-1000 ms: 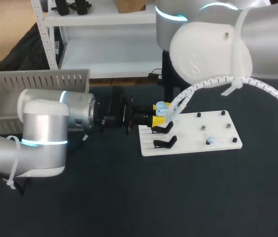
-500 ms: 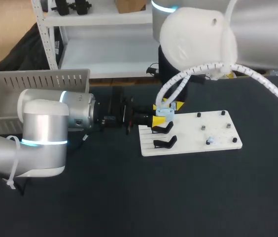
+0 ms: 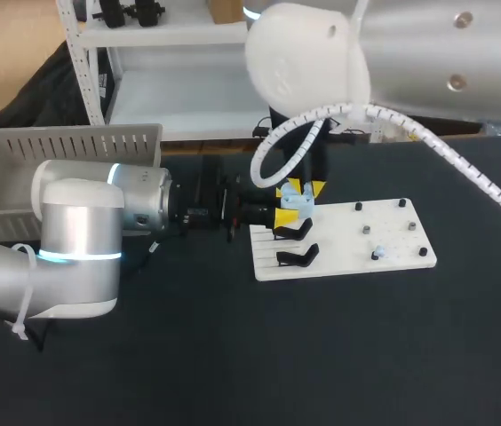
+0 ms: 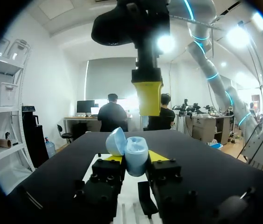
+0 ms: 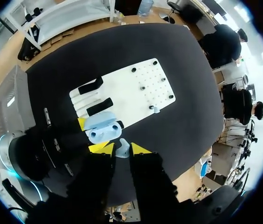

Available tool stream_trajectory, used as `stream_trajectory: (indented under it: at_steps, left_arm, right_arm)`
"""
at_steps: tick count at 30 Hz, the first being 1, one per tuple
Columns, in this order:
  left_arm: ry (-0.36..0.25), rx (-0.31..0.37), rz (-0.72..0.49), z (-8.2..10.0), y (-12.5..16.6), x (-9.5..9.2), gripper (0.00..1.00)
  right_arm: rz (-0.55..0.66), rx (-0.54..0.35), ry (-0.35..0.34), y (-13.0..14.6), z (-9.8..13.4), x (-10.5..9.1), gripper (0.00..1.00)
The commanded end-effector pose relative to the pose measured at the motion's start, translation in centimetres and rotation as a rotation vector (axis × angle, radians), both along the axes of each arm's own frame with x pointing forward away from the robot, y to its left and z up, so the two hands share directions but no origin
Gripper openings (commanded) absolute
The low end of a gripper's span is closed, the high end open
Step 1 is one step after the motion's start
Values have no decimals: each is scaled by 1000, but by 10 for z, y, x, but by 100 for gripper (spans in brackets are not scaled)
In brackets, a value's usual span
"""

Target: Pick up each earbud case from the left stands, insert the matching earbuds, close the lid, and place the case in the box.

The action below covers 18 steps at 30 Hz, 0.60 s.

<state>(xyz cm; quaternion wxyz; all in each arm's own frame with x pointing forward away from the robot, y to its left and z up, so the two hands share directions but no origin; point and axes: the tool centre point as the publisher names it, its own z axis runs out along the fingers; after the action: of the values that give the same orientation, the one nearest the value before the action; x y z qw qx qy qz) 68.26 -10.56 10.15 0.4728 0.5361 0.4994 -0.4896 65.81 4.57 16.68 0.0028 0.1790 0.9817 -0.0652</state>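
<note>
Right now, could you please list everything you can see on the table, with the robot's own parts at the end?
earbud case: one, light blue, lid open, held at the stand end of the board
held earbud: one, light blue, between the right end effector's fingers, just above the case
loose earbud: one, light blue, on the board among the pegs
stands: two, black, both empty, on the board
board: one, white, on the table
box: one, grey, slatted, beside the left arm
table: one, black
left end effector: yellow tips, shut on the case
right end effector: yellow tips, shut on the held earbud
</note>
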Motion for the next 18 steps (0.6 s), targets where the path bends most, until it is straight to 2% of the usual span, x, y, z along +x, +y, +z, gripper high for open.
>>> stream_trajectory:
  at_steps: [1, 9, 18]
  left_arm:
    - [0, 3, 4, 0, 0, -1, 0]
    - [-2, 27, -7, -2, -5, -4, 0]
    - [-5, 47, -9, -4, -11, -3, 0]
  right_arm:
    - [-3, -5, 4, 2, -1, 5, 0]
    - [-11, 22, -15, -1, 4, 1, 0]
    - [-19, 29, -8, -10, -2, -3, 0]
